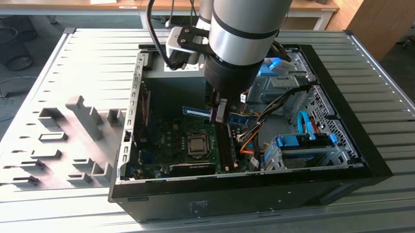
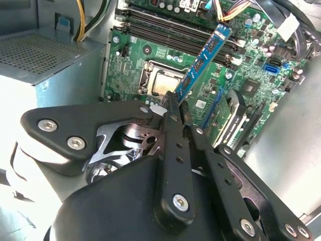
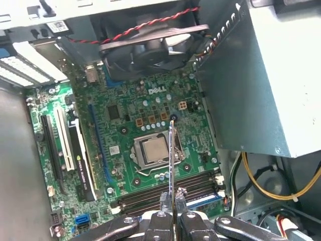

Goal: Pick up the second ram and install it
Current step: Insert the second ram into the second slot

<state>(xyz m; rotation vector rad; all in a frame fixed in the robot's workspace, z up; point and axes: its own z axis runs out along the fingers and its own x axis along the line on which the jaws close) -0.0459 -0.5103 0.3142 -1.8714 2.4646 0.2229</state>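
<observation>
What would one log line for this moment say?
gripper: shut on second ram | ram: held over motherboard, not seated | location: inside open computer case

Blue second ram (image 2: 201, 63); green motherboard (image 3: 125, 165); black hand (image 2: 173, 103); red-black twisted fan wire (image 3: 150, 25).

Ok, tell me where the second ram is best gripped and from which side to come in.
Pinch the second ram across its two flat faces, near the middle of its length, coming in from above over one long edge. It is a thin board, so likely only the faces give purchase, and this leaves its other long edge free. The gripper holds it that way.
</observation>
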